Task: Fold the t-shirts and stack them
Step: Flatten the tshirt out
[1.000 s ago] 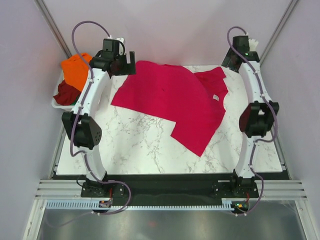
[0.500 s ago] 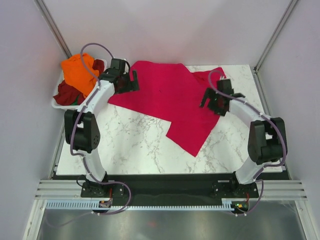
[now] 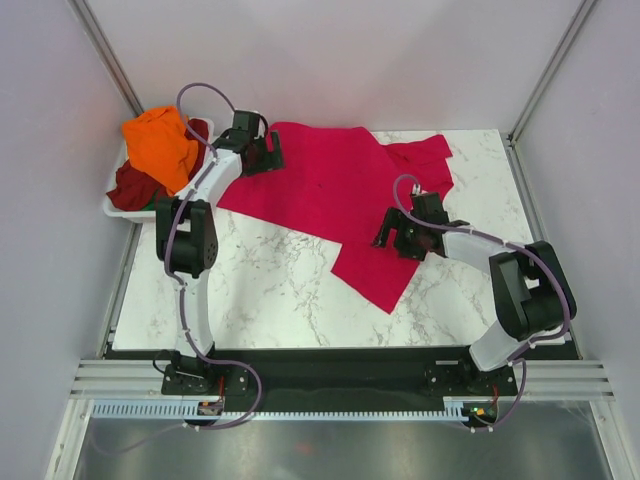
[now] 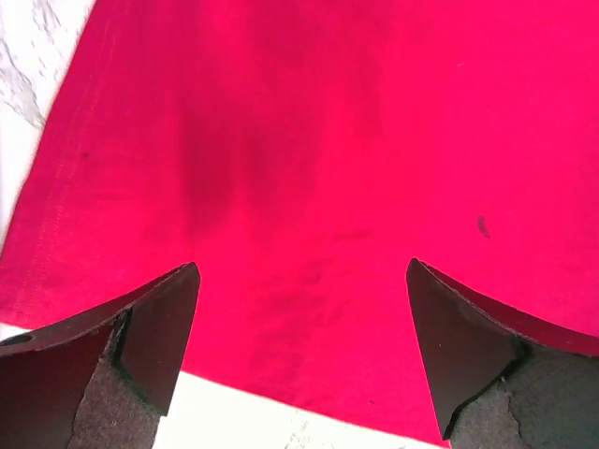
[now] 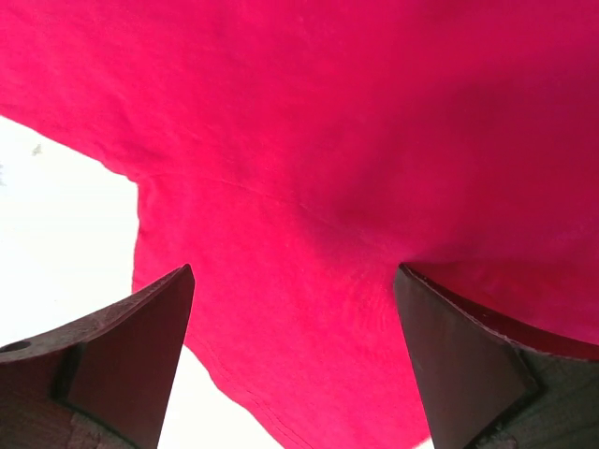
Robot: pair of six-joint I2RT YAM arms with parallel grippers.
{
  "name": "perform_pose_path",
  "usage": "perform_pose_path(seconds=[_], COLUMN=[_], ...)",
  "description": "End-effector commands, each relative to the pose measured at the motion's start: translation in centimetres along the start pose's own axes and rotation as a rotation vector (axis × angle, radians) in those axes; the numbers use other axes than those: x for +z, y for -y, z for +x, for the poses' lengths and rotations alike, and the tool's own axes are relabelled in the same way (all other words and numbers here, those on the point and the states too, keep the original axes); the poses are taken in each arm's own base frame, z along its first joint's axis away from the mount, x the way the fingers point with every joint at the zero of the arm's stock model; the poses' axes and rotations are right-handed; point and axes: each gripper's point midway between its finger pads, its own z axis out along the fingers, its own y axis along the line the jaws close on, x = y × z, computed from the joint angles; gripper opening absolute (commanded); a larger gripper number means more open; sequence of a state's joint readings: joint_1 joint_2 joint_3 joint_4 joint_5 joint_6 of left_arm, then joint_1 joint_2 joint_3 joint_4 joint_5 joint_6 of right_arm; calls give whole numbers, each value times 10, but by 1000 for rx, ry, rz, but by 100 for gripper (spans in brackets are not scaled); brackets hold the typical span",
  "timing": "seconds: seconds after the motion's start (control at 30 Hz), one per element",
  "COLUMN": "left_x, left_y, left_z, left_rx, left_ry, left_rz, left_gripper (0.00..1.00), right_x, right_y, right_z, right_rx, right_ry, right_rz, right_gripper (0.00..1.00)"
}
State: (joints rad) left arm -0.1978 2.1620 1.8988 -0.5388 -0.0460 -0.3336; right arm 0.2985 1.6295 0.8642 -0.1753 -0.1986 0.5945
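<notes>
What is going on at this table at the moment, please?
Two robot arms are working on the crimson-pink t-shirt, spread on the marble table. The left gripper is open above its far left edge, the right gripper open above its near right part; neither holds cloth. The orange t-shirt and the dark maroon t-shirt sit in the white basket at left.

**Nothing legible in view**

No word, number, brand or sign can be read in any of the three views. The crimson-pink t-shirt [image 3: 320, 190], seen close by both wrist cameras, shows only plain cloth and stitched hems.
</notes>
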Motion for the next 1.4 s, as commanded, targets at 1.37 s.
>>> perform_pose_path(seconds=[1.37], left_x=[-166], left_y=[-14], left_z=[170], left_rx=[-189], left_ry=[-65], left_rz=[0], left_gripper=[100], right_x=[-135], right_y=[85], right_z=[31], right_rx=[230], right_ry=[238], right_rz=[198], right_gripper=[98])
